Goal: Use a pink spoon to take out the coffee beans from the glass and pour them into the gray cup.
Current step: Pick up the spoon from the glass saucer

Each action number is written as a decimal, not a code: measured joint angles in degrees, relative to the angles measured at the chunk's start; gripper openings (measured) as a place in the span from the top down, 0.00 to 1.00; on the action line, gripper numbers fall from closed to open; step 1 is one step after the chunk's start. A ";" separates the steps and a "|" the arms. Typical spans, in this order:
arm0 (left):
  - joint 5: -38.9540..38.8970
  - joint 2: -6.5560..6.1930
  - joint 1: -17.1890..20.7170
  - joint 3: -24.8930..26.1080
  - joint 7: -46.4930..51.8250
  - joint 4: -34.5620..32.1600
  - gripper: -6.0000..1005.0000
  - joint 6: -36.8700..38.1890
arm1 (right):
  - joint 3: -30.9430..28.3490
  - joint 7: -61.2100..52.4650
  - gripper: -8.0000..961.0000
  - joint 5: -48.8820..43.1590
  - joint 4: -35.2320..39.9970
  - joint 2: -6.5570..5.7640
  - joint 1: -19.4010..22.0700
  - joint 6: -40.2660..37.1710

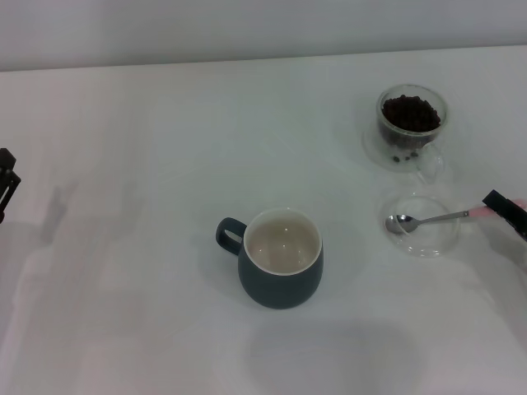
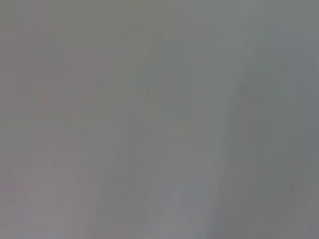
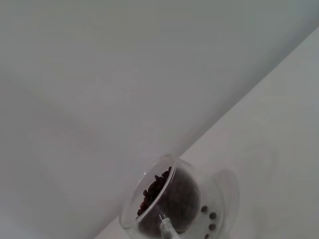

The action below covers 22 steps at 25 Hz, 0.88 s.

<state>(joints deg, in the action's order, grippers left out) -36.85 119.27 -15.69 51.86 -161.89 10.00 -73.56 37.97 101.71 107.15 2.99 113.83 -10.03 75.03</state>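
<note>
Pink at its handle end, the pink spoon (image 1: 428, 219) lies with its metal bowl in a shallow clear dish (image 1: 422, 225) on the white counter (image 1: 148, 164). At that handle sits the right gripper (image 1: 509, 212); whether its jaws pinch it, I cannot tell. Behind stands the glass (image 1: 412, 119) heaped with coffee beans (image 1: 409, 113) on a clear saucer (image 1: 380, 150). Centre front is the empty gray cup (image 1: 280, 257). The left gripper (image 1: 6, 185) sits at the far left edge, jaws unreadable.

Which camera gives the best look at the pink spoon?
The head view: the pink spoon shows in part, bowl resting in a clear dish, handle toward the right tool. The right wrist view shows only the glass of beans; the left wrist view shows bare surface.
</note>
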 joint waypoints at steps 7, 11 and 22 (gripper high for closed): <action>0.00 0.00 -0.04 0.00 0.03 -0.07 0.14 0.00 | 0.00 -0.64 0.78 -0.08 0.00 -0.03 0.10 2.05; 0.00 0.00 -0.05 0.00 0.04 -0.07 0.14 -0.01 | -0.24 -1.26 0.81 -0.07 0.00 -0.30 0.38 4.22; 0.03 0.00 -0.04 0.00 0.08 -0.07 0.14 -0.41 | -1.81 -3.73 0.83 1.22 4.91 -0.91 1.54 7.53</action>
<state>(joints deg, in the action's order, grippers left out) -36.82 119.27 -15.73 51.85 -161.81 9.93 -73.97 36.16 97.98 108.37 7.91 112.93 -8.49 82.56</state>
